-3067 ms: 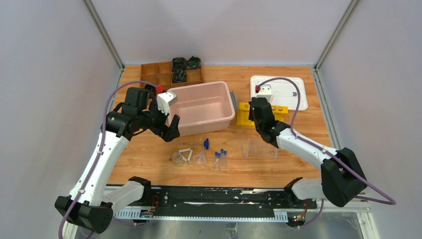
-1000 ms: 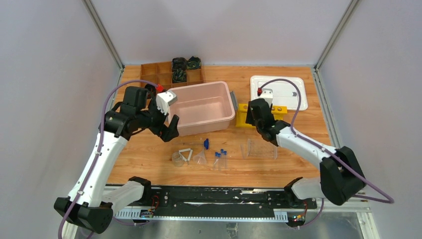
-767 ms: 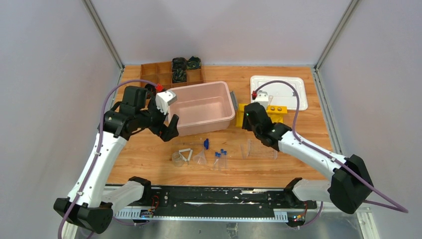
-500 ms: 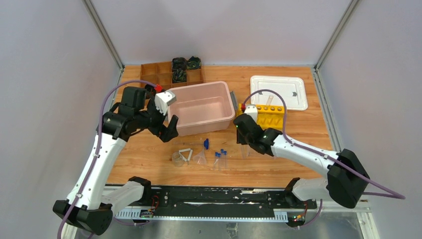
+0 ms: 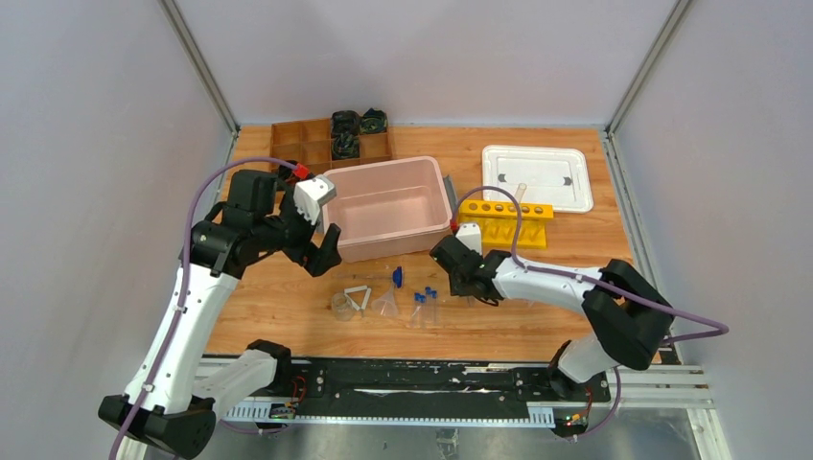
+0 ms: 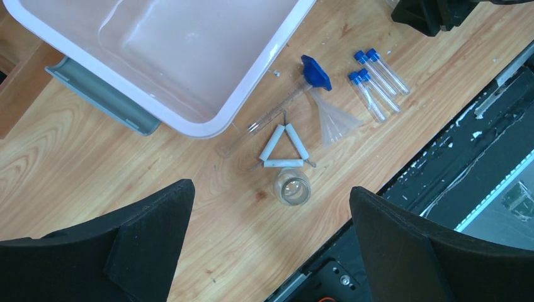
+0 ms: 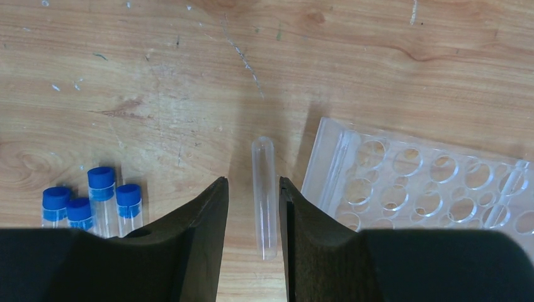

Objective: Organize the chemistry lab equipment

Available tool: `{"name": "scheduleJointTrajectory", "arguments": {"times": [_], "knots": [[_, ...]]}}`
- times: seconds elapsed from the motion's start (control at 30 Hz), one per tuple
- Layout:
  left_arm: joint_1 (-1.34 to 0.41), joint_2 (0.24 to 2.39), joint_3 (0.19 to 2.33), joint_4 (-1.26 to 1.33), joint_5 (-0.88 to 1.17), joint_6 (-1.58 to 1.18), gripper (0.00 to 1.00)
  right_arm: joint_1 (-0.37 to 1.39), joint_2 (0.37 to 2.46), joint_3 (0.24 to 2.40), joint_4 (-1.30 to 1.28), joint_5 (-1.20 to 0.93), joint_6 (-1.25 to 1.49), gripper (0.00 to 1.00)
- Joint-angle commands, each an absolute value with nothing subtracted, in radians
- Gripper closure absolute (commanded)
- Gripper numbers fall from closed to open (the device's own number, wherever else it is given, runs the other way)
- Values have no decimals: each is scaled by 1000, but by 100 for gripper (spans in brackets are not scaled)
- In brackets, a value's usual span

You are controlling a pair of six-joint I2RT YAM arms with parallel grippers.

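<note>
The left tool [image 6: 269, 189] is held wide open above the tabletop [image 5: 273, 316], just off the left front corner of the pink bin [image 5: 393, 241]. On the near side of that bin the small things are laid out in a loose row. A clear rod [image 6: 277, 110] with a blue tip is seen closest to the bin's front wall, lying flat. Just nearer than it a white wire triangle [image 6: 283, 146] is laid. A small clear beaker [image 6: 293, 186] is stood upright beside the triangle, on the side away from the bin. A clear funnel [image 6: 335, 119] is laid on its side to the right of the triangle. Four blue-capped tubes [image 6: 376, 80] are laid flat side by side further right, before the bin's right half.

The right tool [image 7: 252, 182] is lowered off the bin's right front corner, with its jaws set narrow. A bare tube [image 7: 264, 201] is seen lying in the gap between the fingers; whether it is gripped cannot be told. A clear holed tray [image 7: 428, 189] lies just beside this tube, on the side away from the bin's corner.

A yellow rack [image 5: 503, 222] is stood to the right of the bin. A white lid [image 5: 537, 177] is laid further right and back. A brown box [image 5: 299, 142] is set behind the bin's left end.
</note>
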State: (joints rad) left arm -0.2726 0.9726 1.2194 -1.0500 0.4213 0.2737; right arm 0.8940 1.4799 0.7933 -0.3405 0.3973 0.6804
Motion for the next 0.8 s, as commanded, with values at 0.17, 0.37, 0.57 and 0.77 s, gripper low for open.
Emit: {"name": "scheduleJointTrajectory", "arguments": {"times": [0.17,0.37,0.57,0.77], "knots": [[-276,949,1248,-1058,410,283,0,909,1555,798,-345,405,727,69],[-276,956,1263,-1058,368,269,0,907,1545,796,-312,364,733,90],[-277,953,1267,-1058,396,261,0,907,1436,837,-374,375,736,100],[-276,965,1308,-1057,388,222,0,916,1151,852,-318,356,701,100]]}}
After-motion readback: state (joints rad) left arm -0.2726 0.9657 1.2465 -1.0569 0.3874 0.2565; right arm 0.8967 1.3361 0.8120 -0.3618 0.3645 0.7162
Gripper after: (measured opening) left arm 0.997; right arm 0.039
